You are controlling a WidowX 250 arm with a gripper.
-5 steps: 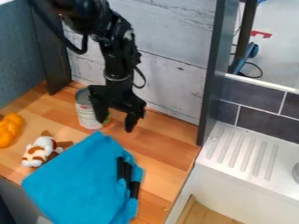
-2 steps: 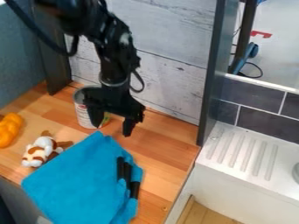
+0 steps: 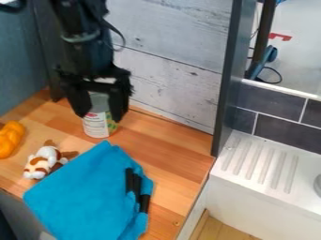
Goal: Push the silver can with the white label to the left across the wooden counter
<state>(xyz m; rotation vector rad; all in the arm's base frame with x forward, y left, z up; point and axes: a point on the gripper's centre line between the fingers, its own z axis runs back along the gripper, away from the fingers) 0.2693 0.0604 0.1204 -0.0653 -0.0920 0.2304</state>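
I had the gripper (image 3: 101, 115) spread wide at the can (image 3: 97, 126), gripping nothing; contact with it I couldn't tell.

A white-labelled can (image 3: 96, 125) stands upright on the counter (image 3: 172, 152); top seemingly grey.

No text readable; label (image 3: 95, 126) on the can (image 3: 100, 101) illegible

You're looking at a bright blue cloth (image 3: 81, 192) with black strips. Your plush toy (image 3: 42, 162) is patched white and brown.
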